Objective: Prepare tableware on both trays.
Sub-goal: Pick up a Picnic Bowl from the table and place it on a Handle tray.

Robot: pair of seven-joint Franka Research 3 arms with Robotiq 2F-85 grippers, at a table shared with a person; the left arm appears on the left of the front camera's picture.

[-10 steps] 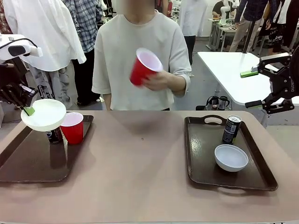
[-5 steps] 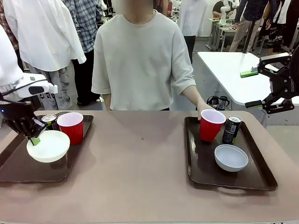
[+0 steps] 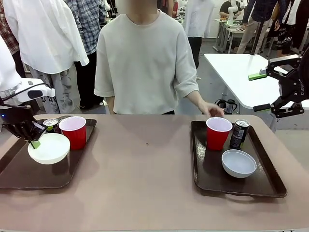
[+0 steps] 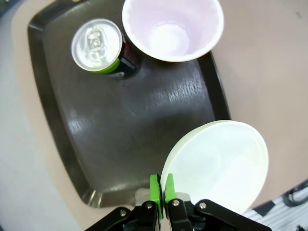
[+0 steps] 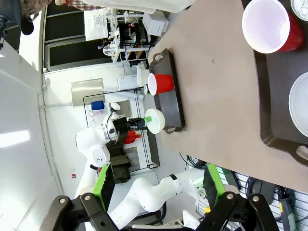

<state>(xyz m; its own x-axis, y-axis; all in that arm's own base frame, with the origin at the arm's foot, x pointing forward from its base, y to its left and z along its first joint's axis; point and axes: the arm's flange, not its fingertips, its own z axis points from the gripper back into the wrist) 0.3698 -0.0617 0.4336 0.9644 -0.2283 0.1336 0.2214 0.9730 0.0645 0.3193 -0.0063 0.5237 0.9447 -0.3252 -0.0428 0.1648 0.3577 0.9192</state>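
Note:
My left gripper (image 3: 34, 141) is shut on the rim of a white bowl (image 3: 50, 148), holding it low over the left tray (image 3: 29, 174); its green fingertips (image 4: 155, 188) pinch the bowl (image 4: 216, 163) at the edge. On that tray stand a red cup (image 3: 73, 132) and a black can (image 3: 50, 125), which also show from above as the cup (image 4: 172, 29) and the can (image 4: 98, 45). The right tray (image 3: 263, 181) holds a red cup (image 3: 218, 133), a black can (image 3: 238, 134) and a white bowl (image 3: 238, 163). My right gripper (image 3: 260, 92) hangs open, high at the right.
The person stands at the far side, one hand (image 3: 211, 108) just behind the right tray's cup. Bare brown table (image 3: 145, 164) lies between the trays. A white table (image 3: 241, 72) stands behind at the right. The right wrist view has the right tray (image 5: 279, 72) and the far left tray (image 5: 172, 103).
The person set the second red cup on the right tray and drew the hand back. My left gripper lowered the bowl down over the left tray.

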